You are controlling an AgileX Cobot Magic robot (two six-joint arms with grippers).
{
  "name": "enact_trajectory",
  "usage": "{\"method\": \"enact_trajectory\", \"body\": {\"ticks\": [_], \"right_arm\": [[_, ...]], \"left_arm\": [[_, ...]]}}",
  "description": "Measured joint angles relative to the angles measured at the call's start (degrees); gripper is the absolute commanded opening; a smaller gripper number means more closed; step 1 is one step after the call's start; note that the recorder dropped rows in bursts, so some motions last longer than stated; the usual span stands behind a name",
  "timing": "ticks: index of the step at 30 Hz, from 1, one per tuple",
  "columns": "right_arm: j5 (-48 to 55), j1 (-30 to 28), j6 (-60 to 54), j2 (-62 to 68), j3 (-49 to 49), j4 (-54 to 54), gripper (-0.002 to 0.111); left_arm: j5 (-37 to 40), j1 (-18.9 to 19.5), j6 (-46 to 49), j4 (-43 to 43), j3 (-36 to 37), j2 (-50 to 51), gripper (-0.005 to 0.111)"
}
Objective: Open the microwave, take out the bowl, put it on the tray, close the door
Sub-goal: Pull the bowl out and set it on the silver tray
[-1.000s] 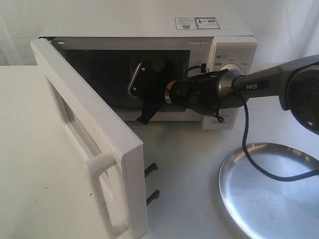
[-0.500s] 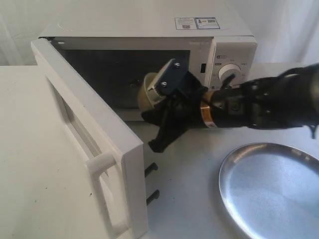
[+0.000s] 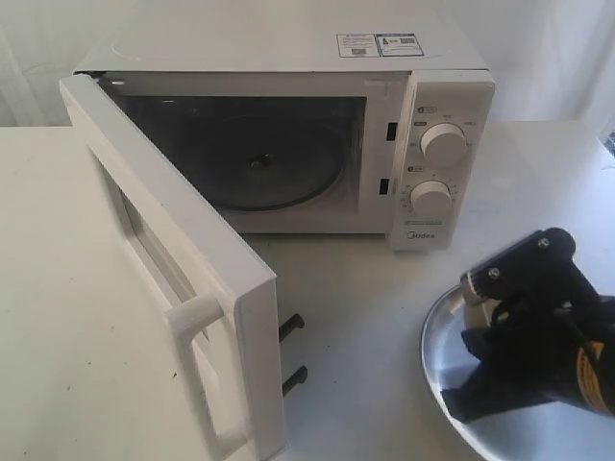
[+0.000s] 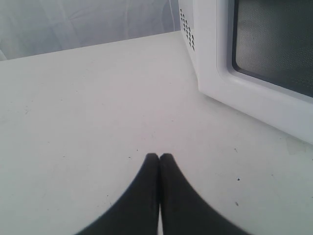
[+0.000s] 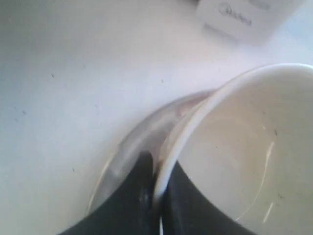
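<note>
Two black fingers (image 5: 132, 196) of the right gripper (image 5: 155, 169) are clenched on the rim of the bowl (image 5: 244, 161), one inside the wall and one outside. The bowl hangs tilted over the left part of the tray (image 3: 434, 351). From where I stand I can't tell whether its base touches the metal yet. The bowl looks small, light and rigid, with a smooth, glossy-looking wall, so I'd guess it could slip in a thin rim pinch and might chip if it drops onto the steel. The rim is the sensible place to hold it, since the plain sides offer nothing else. I'd want it lowered level and let go only once it sits flat.

The microwave (image 3: 288, 58) has nothing on its glass turntable, and the door (image 3: 163, 230) stands swung wide, its bar handle (image 3: 197, 315) facing out. The door looks stiff and hinged, so a push on its outer face should do. The left gripper (image 4: 159, 157) is pressed shut on nothing, over the table (image 4: 73, 122) near the microwave.
</note>
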Motion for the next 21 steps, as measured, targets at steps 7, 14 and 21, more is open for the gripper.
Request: {"method": "enact_trajectory", "body": {"ticks": [7, 14, 21], "right_arm": [[4.89, 0.0, 0.79, 1.43, 2.75, 0.62, 0.0], [6.16, 0.0, 0.92, 1.64, 2.75, 1.91, 0.027], [6.41, 0.0, 1.01, 1.53, 2.75, 2.12, 0.045]], "left_arm": [[0.0, 0.0, 0.0, 0.0, 0.0, 0.0, 0.0], [0.0, 0.0, 0.0, 0.0, 0.0, 0.0, 0.0], [0.0, 0.0, 0.0, 0.0, 0.0, 0.0, 0.0]]}}
